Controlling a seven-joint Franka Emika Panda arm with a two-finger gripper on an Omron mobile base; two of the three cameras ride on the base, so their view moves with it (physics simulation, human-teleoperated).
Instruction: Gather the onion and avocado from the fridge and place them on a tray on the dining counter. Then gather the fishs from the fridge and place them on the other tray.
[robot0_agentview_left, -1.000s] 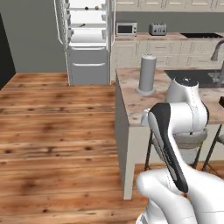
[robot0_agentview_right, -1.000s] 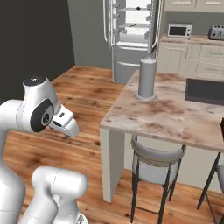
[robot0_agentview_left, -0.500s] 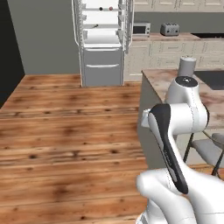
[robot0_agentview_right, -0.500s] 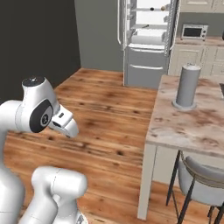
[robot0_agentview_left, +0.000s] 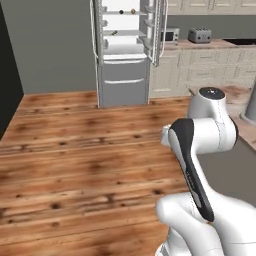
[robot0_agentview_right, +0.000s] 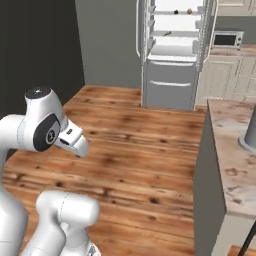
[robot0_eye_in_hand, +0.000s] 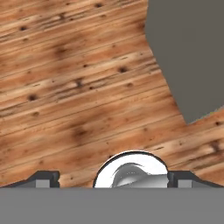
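My claw (robot0_eye_in_hand: 112, 177) is spread wide with nothing in it, tucked in close to my own body and pointing straight down at the wood plank floor (robot0_eye_in_hand: 74, 83). The two dark fingertips (robot0_eye_in_hand: 43, 177) sit far apart at the bottom of the hand view, only floorboards and a rounded white shape showing between them. A flat grey panel (robot0_eye_in_hand: 188, 52) cuts into the top right corner there, can't say for sure what it is.

Off to my right is the dining counter (robot0_agentview_right: 232, 150), beige-brown marbled stone top on a grey side wall, and I'm standing just beside its end. There's a grey cylinder thing (robot0_agentview_right: 250, 131) standing upright on it, cut off by the frame edge so I can't tell what it is. From the left base view I catch just the corner of that same top.

Then a long stretch of open floor, and straight across the room is the fridge (robot0_agentview_left: 125, 80). Both upper doors are swung wide open, long pale handles sticking out either side, and the two lower drawers are closed. The shelves are lit up white inside. On an upper shelf there's a little golden-brown ball, that's the onion (robot0_agentview_right: 189, 10), with a small dark thing (robot0_agentview_right: 175, 11) a bit to its left, too tiny to identify. One shelf down there's a small dark sliver (robot0_agentview_right: 168, 33), also too small to call.

Right of the fridge are cream cabinets with a microwave (robot0_agentview_right: 227, 39) on the counter, and a toaster (robot0_agentview_left: 199, 35) further along.
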